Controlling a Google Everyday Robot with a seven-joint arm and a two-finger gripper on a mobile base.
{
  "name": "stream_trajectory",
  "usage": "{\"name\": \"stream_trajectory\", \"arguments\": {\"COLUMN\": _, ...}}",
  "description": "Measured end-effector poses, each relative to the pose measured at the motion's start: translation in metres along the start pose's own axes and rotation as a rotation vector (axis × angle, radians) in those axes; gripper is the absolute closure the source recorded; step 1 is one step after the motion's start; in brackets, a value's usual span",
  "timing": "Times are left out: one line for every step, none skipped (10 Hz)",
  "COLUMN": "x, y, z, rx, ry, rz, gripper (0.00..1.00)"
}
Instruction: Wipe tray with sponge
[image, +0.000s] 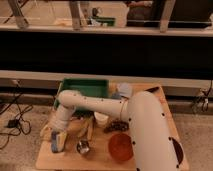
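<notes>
The dark-green tray (85, 90) stands at the back left of the wooden table. In front of it, near the table's left edge, lies the blue-grey sponge (58, 142). My white arm reaches from the right, bends over the tray's front rim and drops to the gripper (51, 132). The gripper hangs open just above the sponge's far left end, with its tan fingers (45, 132) spread on either side. Nothing is held.
A pale blue squarish object (123, 90) sits behind the arm. A white cup (101, 118), a metal cup (82, 146), an orange bowl (120, 146), yellowish items (88, 128) and a dark bowl (176, 151) share the table (100, 161). Cables (12, 122) lie on the floor to the left.
</notes>
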Motion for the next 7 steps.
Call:
{"name": "stream_trajectory", "arguments": {"x": 0.003, "y": 0.001, "z": -0.003, "rx": 0.003, "ry": 0.011, "rz": 0.01, "gripper": 0.2}}
{"name": "stream_trajectory", "arguments": {"x": 0.005, "y": 0.002, "z": -0.006, "rx": 0.006, "ry": 0.017, "rz": 0.012, "gripper": 0.2}}
{"name": "stream_trajectory", "arguments": {"x": 0.007, "y": 0.002, "z": -0.01, "rx": 0.01, "ry": 0.025, "rz": 0.015, "gripper": 0.2}}
{"name": "stream_trajectory", "arguments": {"x": 0.011, "y": 0.004, "z": -0.014, "rx": 0.011, "ry": 0.033, "rz": 0.021, "gripper": 0.2}}
{"name": "stream_trajectory", "arguments": {"x": 0.014, "y": 0.007, "z": -0.018, "rx": 0.014, "ry": 0.039, "rz": 0.031, "gripper": 0.2}}
{"name": "stream_trajectory", "arguments": {"x": 0.018, "y": 0.012, "z": -0.022, "rx": 0.018, "ry": 0.05, "rz": 0.052, "gripper": 0.2}}
{"name": "stream_trajectory", "arguments": {"x": 0.02, "y": 0.014, "z": -0.023, "rx": 0.03, "ry": 0.06, "rz": 0.074, "gripper": 0.2}}
